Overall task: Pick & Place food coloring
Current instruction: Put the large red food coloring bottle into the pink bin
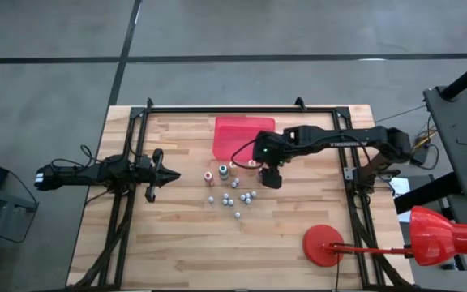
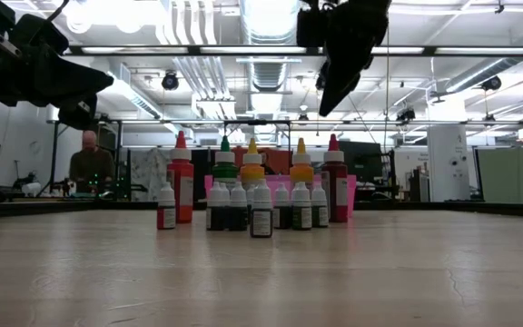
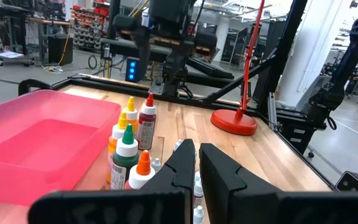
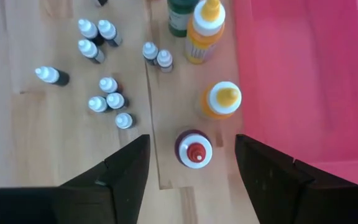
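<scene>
**Right gripper poised over the bottles, left arm waiting**

The food coloring bottles (image 1: 232, 193) stand in a loose cluster near the middle of the wooden table (image 1: 177, 251), all upright. The taller ones, with red, green, orange and dark red bodies, line the side of the group next to the red tray (image 1: 237, 130), which lies toward the table's far edge. The small white-capped bottles (image 4: 107, 99) are scattered on the side away from the tray, some touching each other, one or two standing a little apart.

The right gripper (image 1: 271, 178) hangs above the table, off its surface, right over the tall bottles at the tray side of the group. Its fingers (image 4: 126, 168) are spread wide apart with nothing between them, and a dark red bottle with a red-tipped cap (image 4: 194, 149) stands on the wood directly below the gap. An orange bottle (image 4: 222, 101) stands just beside it, close to the tray's rim.

The left gripper (image 1: 167, 175) hovers toward the table's left side, well apart from the bottles, pointing at them, fingers (image 3: 185, 163) pressed together and empty.

A red round-based stand (image 1: 324, 245) sits near the front right corner.
</scene>
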`<state>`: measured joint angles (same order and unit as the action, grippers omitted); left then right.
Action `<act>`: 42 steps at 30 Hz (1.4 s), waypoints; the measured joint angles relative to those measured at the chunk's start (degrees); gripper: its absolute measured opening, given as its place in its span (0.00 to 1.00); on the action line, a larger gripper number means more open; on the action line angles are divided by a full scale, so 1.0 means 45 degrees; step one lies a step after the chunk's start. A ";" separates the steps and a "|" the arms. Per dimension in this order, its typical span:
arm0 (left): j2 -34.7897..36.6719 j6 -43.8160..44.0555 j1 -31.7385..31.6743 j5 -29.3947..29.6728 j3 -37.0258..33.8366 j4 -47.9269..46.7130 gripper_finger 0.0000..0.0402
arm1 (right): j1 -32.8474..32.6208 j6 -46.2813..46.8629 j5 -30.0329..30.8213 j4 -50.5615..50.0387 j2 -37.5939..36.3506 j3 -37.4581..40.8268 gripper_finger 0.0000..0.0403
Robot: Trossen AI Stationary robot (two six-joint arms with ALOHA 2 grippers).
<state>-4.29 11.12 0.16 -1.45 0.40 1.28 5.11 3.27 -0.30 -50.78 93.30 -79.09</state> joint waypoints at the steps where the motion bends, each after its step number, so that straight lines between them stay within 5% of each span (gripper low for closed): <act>1: 0.0005 0.0002 0.0000 -0.0005 0.0000 0.0000 0.00 | 0.0014 0.0009 -0.0012 0.0013 0.0087 0.0000 0.56; 42: 0.0005 0.0000 -0.0003 -0.0003 0.0004 0.0000 0.00 | 0.0009 -0.0438 -0.0577 -0.0652 0.0705 0.0034 0.56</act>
<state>-4.27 11.11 0.15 -1.47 0.42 1.28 5.15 1.30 -2.89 -53.71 96.48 -78.94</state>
